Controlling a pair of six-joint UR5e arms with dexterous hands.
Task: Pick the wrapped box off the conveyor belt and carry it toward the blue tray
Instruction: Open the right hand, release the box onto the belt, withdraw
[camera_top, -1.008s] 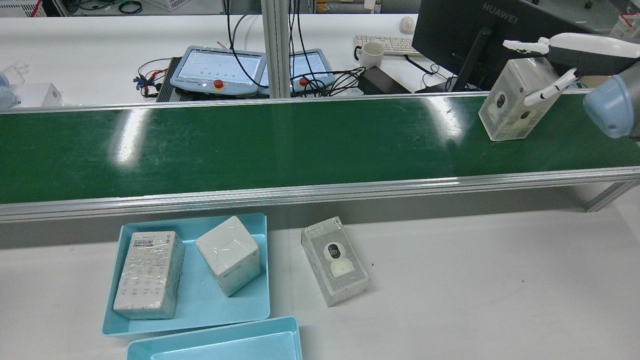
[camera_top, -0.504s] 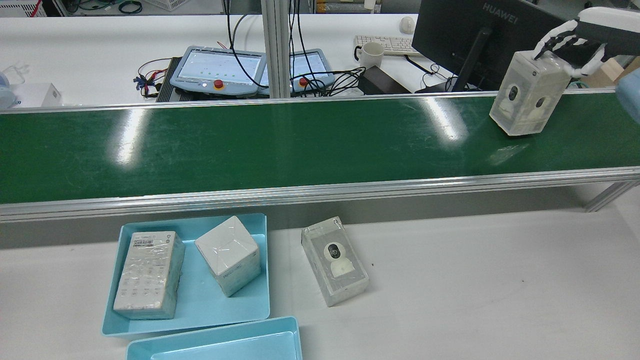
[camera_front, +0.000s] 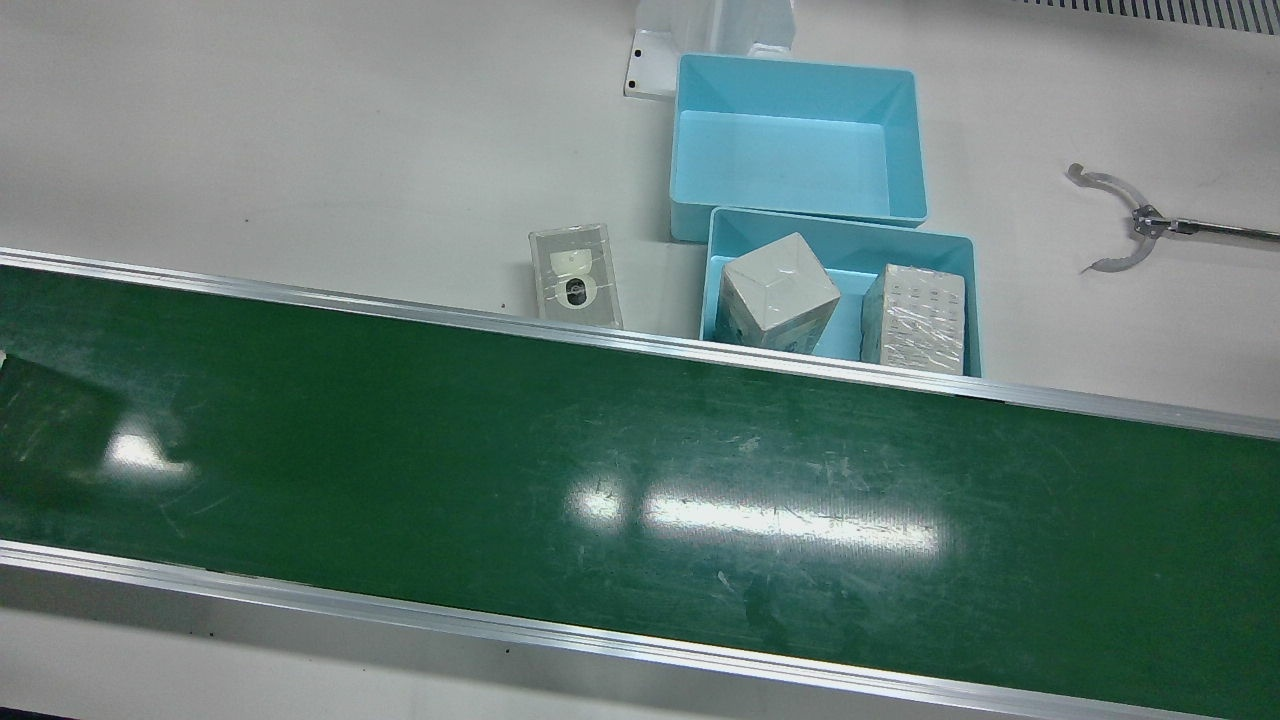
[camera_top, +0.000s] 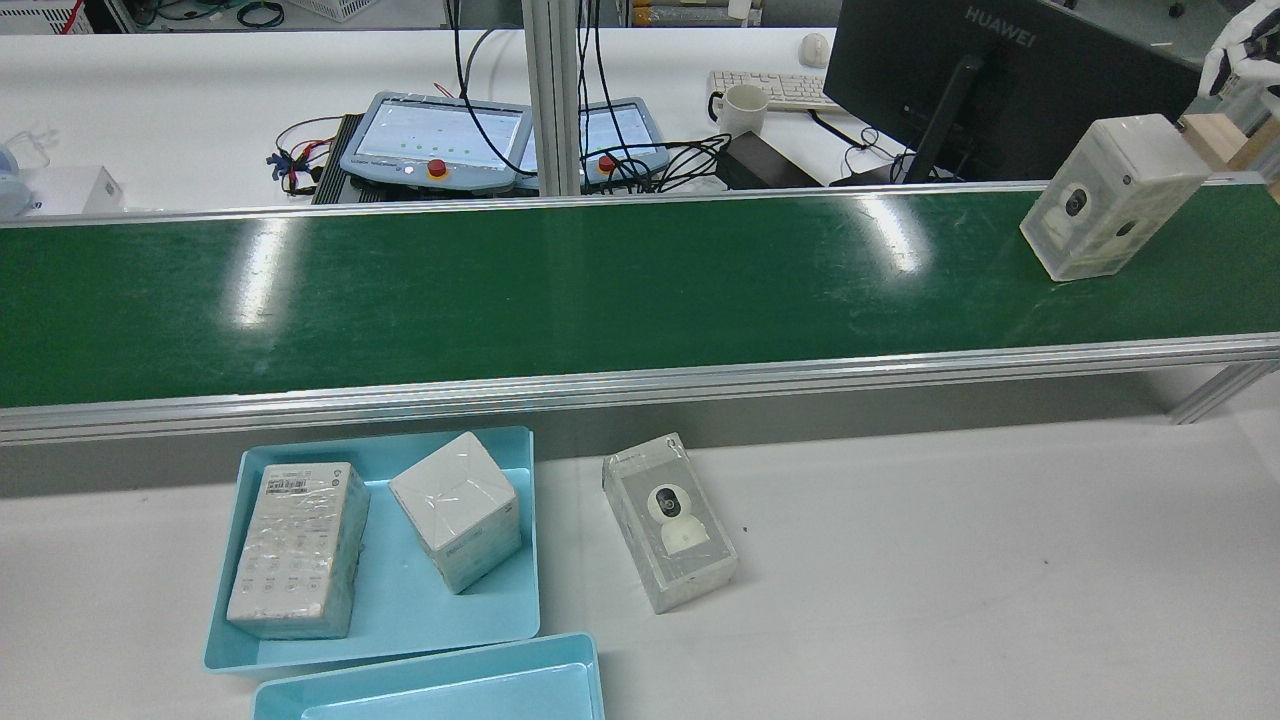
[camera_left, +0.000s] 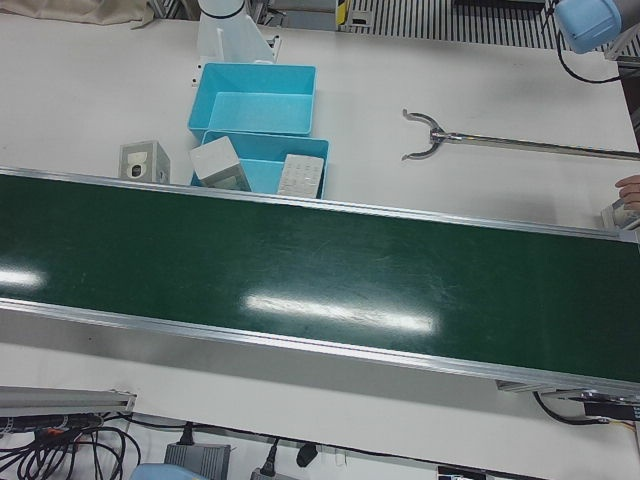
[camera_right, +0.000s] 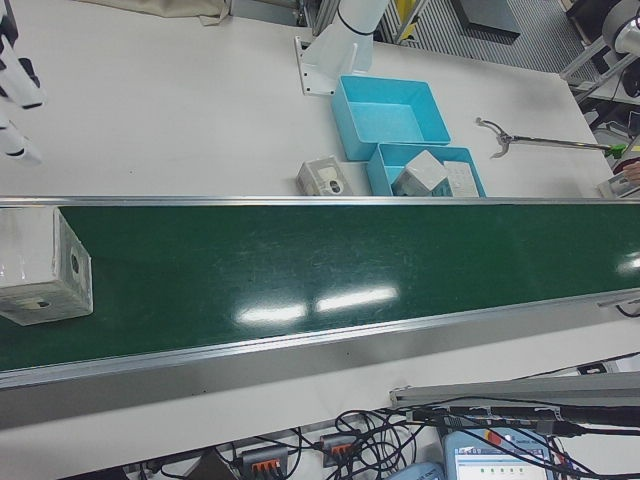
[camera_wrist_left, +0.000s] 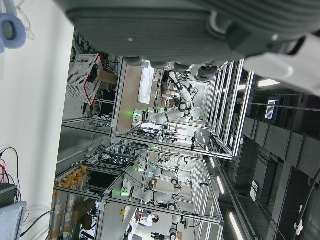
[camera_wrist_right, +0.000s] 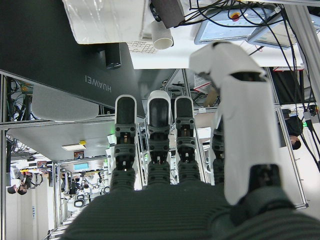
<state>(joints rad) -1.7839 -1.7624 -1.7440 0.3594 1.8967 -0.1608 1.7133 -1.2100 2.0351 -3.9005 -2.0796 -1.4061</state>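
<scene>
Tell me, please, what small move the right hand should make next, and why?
Probably bring the right hand back down onto the wrapped box. The box stands on the green conveyor belt near its right end, and the hand is open above and beyond it, holding nothing.

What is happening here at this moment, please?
A two-armed robot is meant to take a wrapped box off the green conveyor belt, but the box stands on the belt near its end and nothing holds it. The right hand is up and away from it, fingers spread, empty. Two other boxes sit in a blue tray; one more lies on the table beside it. The left hand is far from the table.
</scene>
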